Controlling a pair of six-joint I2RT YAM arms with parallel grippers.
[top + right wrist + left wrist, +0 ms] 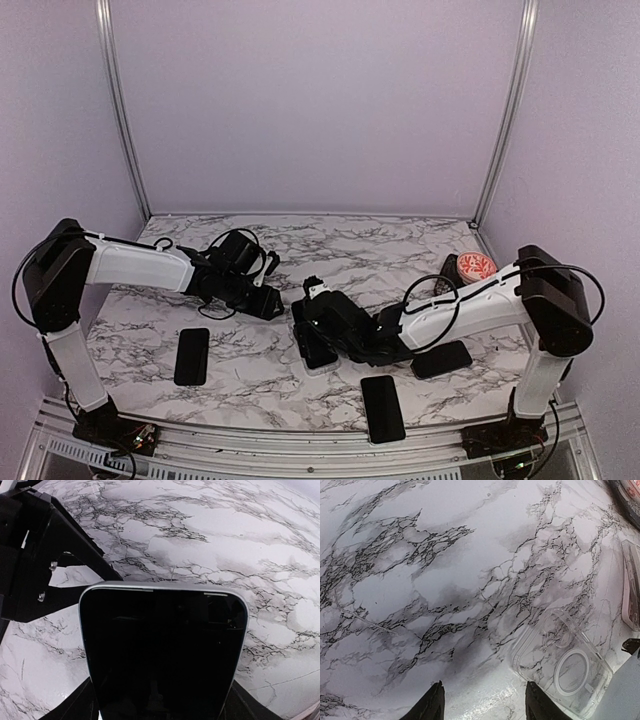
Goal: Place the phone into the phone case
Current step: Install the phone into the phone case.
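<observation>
The phone (pixel 162 650) is running off the bottom edge of the right wrist view and covering most of the fingers (pixel 75 705) of the right hand (pixel 162 681). In the left wrist view the clear phone case (pixel 565 667) is slipping out at the lower right corner. A pale-rimmed flat thing (pixel 632 587) at the right edge is being cut too short to name.

I log 2 arms, left arm (pixel 135 262) and right arm (pixel 470 305): white shells, black joints, looped black cables (pixel 258 255), 2 silver screws (pixel 51 566) on a black bracket (pixel 30 555).
</observation>
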